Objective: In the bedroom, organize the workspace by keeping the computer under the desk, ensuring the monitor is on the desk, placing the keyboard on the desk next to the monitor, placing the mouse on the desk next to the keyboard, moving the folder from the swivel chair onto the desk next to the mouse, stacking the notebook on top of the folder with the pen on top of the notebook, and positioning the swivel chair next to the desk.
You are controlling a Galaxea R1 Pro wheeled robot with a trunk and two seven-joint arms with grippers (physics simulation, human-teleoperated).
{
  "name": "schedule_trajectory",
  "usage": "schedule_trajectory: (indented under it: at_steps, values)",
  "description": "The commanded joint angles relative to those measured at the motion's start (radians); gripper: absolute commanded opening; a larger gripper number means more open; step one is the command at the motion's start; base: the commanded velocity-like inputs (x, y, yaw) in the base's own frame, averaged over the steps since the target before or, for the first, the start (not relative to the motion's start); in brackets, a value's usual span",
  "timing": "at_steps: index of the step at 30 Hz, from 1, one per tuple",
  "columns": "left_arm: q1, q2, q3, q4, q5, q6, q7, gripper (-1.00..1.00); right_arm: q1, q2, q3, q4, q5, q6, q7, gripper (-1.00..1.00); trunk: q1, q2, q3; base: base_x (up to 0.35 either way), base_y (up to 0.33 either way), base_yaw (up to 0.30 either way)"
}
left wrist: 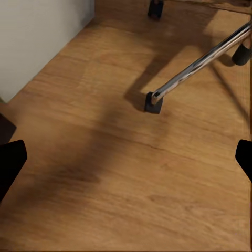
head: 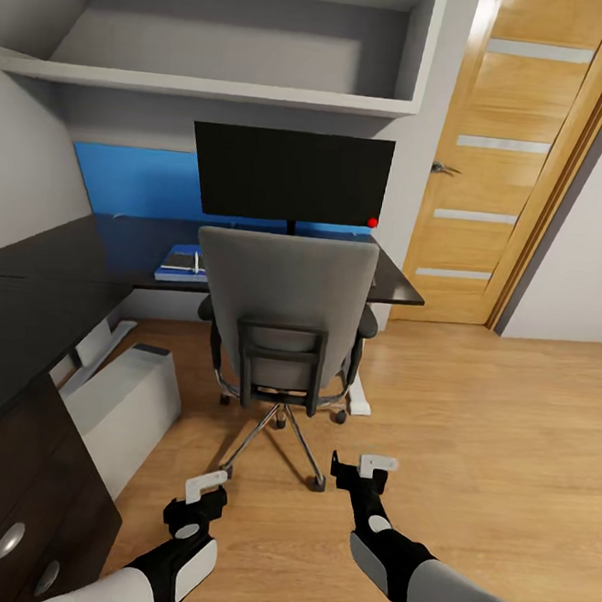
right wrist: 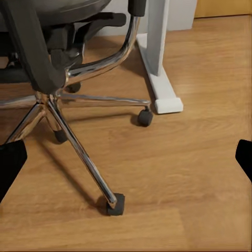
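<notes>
Both tools [head: 198, 491] [head: 365, 470] spread, empty | grey swivel chair [head: 285, 304], chrome base | glossy black desk [head: 24, 311]

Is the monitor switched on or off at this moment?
Cannot tell for sure. The monitor stands upright on the desk with a fully black screen, though a small red spot shows at its lower corner.

Both arms reach forward and low in the head view, forearms white and grey with black wrists. The left tool [head: 205, 487] sits nearer the body, its pale bracket angled up and to the right. The right tool [head: 377, 464] extends further ahead. In each wrist view the two dark fingertips [left wrist: 10, 163] [right wrist: 10, 163] stand wide apart at the frame edges, nothing between them.
</notes>
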Motion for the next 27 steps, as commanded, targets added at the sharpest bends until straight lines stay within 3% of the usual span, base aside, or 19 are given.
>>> schedule_trajectory:
  at_steps: [1, 11, 16, 23, 24, 27]
  values:
    - [-0.001, -0.001, -0.008, 0.007, 0.01, -0.026, 0.004, 1.0, 0.006, 0.0, 0.009, -0.003, -0.005, -0.01, -0.014, 1.0, -0.004, 0.007, 0.002, 0.0, 0.0, 0.0]
    - [0.001, -0.004, -0.008, 0.035, 0.008, -0.083, 0.006, 1.0, 0.032, -0.002, 0.008, -0.051, -0.003, -0.089, -0.102, 1.0, -0.042, 0.077, 0.034, 0.0, 0.0, 0.0]
    - [0.001, -0.004, -0.008, 0.036, 0.007, -0.121, 0.01, 1.0, 0.06, -0.042, 0.008, -0.156, -0.002, -0.094, -0.123, 1.0, -0.062, 0.112, 0.049, 0.0, 0.0, 0.0]
    - [0.001, -0.005, -0.008, 0.034, 0.007, -0.128, 0.011, 1.0, 0.116, -0.152, 0.009, -0.389, -0.001, -0.076, -0.193, 1.0, -0.088, 0.161, 0.071, 0.0, 0.0, 0.0]
    - [0.001, -0.005, -0.009, 0.033, 0.007, -0.129, 0.011, 1.0, 0.135, -0.184, 0.01, -0.462, 0.002, -0.06, -0.214, 1.0, -0.092, 0.168, 0.074, 0.0, 0.0, 0.0]
    - [0.001, -0.005, -0.009, 0.03, 0.006, -0.13, 0.011, 1.0, 0.16, -0.228, 0.01, -0.566, 0.008, -0.025, -0.243, 1.0, -0.104, 0.189, 0.084, 0.0, 0.0, 0.0]
